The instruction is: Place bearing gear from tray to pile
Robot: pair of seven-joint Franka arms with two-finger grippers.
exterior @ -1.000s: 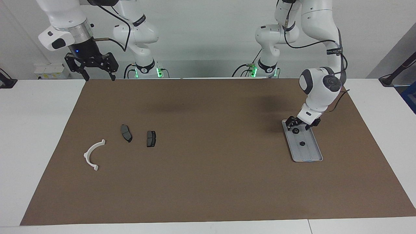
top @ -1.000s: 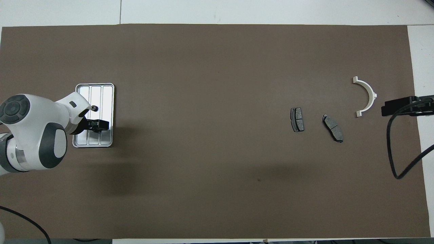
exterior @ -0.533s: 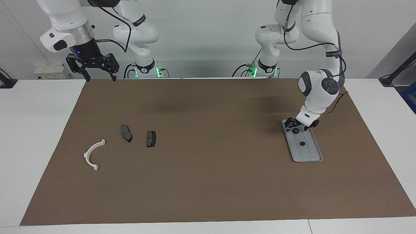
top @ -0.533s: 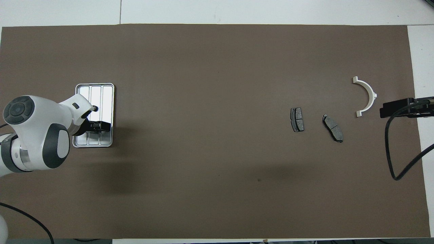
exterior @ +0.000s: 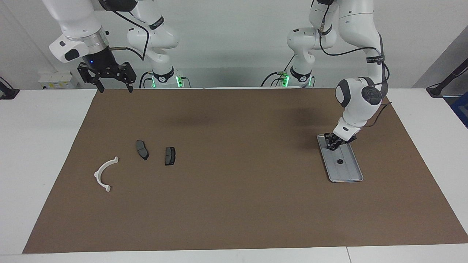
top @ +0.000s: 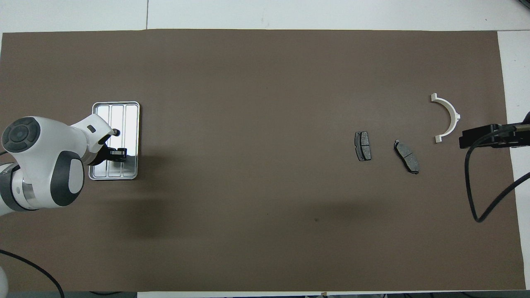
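The silver-grey tray (exterior: pixel 348 172) lies on the brown mat at the left arm's end; it also shows in the overhead view (top: pixel 125 112). My left gripper (exterior: pixel 333 144) is down at the tray's end nearer the robots, its fingers closed on a dark round bearing gear that they mostly hide. It shows in the overhead view (top: pixel 117 152) too. A second small dark part (exterior: pixel 339 161) lies mid-tray. The pile is at the right arm's end: a white arc (exterior: pixel 105 174) and two dark pads (exterior: pixel 142 149) (exterior: pixel 170 155). My right gripper (exterior: pixel 114 88) hangs open and raised, waiting.
The brown mat (exterior: pixel 234 204) covers most of the white table. In the overhead view the right gripper (top: pixel 492 136) with its black cable hangs beside the white arc (top: pixel 448 118), over the mat's edge.
My left gripper's fingers have closed around the dark round gear at the tray's near end. The right gripper has drifted slightly toward the table's middle.
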